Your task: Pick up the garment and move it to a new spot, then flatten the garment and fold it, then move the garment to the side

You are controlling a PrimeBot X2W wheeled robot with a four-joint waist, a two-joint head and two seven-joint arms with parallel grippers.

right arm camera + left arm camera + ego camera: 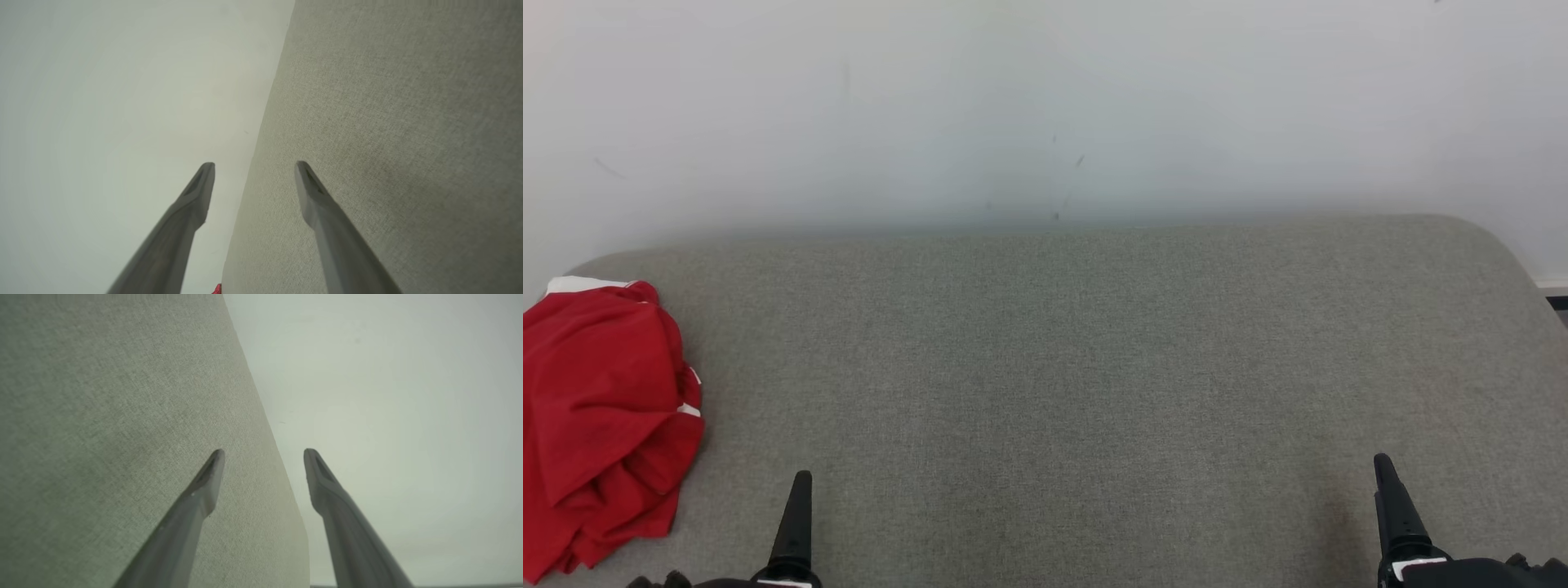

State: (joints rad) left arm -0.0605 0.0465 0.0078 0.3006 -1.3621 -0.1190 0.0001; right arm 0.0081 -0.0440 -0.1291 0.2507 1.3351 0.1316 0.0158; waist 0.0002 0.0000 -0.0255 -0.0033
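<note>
- A crumpled red garment (pixel 605 425) with white trim at its top and side lies heaped at the far left of the grey upholstered surface (pixel 1094 367). Part of it is cut off by the head view's border.
- Your left gripper (pixel 263 453) sits by the near edge, its two fingers spread wide with nothing between them. Your right gripper (pixel 255 165) is just as wide and just as empty, well apart from the cloth on the opposite side.
- First risk: the heap sits close to the surface's left rim. A grab that shoves sideways instead of pinching down could push it over the edge.
- Second risk: the cloth is bunched in several layers. If you pinch only a top fold, you will likely lift a trailing bundle that drags and twists, which would make the flattening harder.
- Third risk: long fingertips driven too deep could dig into the soft covering rather than close on cloth.
- Around it, a pale wall (pixel 1045 106) rises behind the surface's far edge, and the broad grey middle looks like the natural new spot.
- Nothing stands between the left gripper and the garment. The wall would limit reach only at the back.
</note>
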